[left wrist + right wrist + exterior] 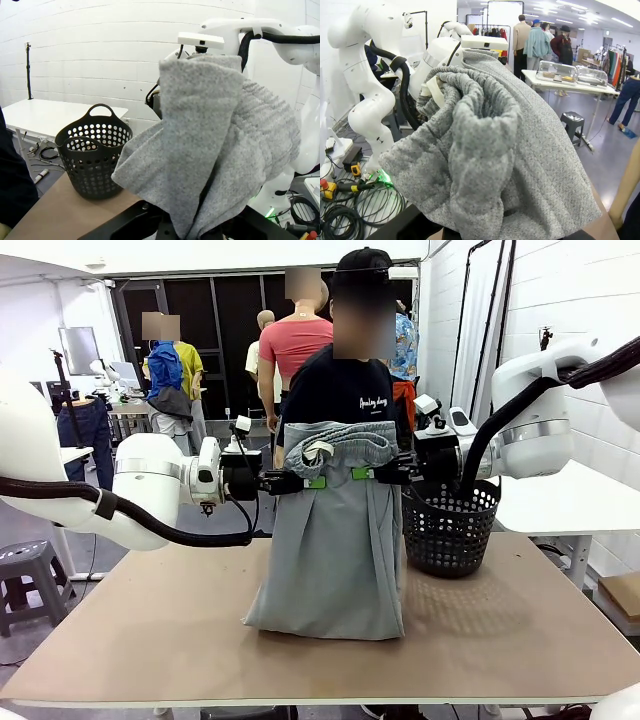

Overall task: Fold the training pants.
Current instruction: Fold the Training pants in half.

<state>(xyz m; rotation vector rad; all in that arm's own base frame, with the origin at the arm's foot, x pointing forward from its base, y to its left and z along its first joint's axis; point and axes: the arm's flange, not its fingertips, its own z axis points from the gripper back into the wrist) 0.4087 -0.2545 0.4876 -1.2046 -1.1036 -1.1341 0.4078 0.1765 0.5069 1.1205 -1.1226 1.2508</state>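
The left gripper (312,482) and the right gripper (364,474) each clench the waistband of the training pants (335,560), which hang to the table (150,640) middle, beside the basket (450,525).

you have a black mesh basket (450,525) standing upright on the brown table (150,630) at its far right, and a person in a black t-shirt (340,390) behind it.
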